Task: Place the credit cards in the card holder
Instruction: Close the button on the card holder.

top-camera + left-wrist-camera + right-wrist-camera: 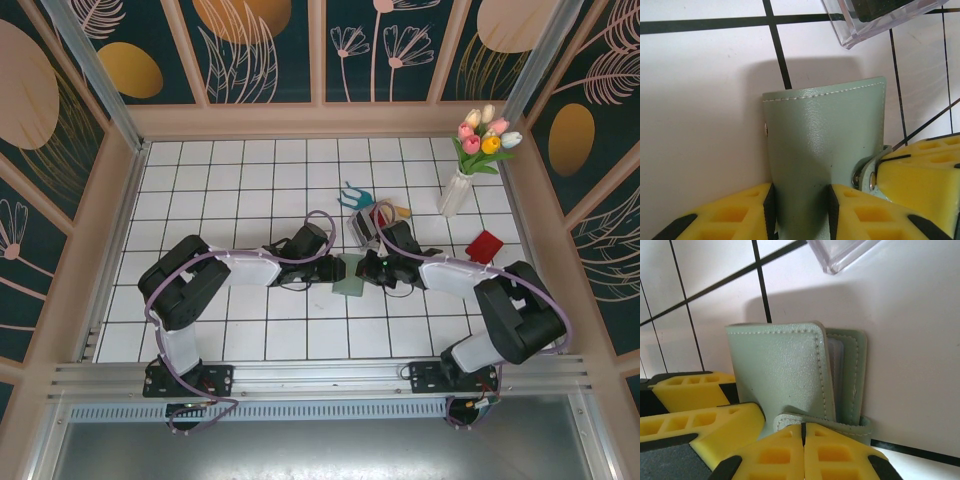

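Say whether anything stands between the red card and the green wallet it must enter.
Yes. Between the red card and the green wallet lies the right gripper, shut on the wallet's strap, with its arm behind it. The wallet's cover is also folded nearly shut.

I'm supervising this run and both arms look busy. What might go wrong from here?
The right gripper pinches only the thin strap of the card holder; it may slip free. The left gripper has not yet closed on the body. The clear rack sits close beyond; a tug might knock it.
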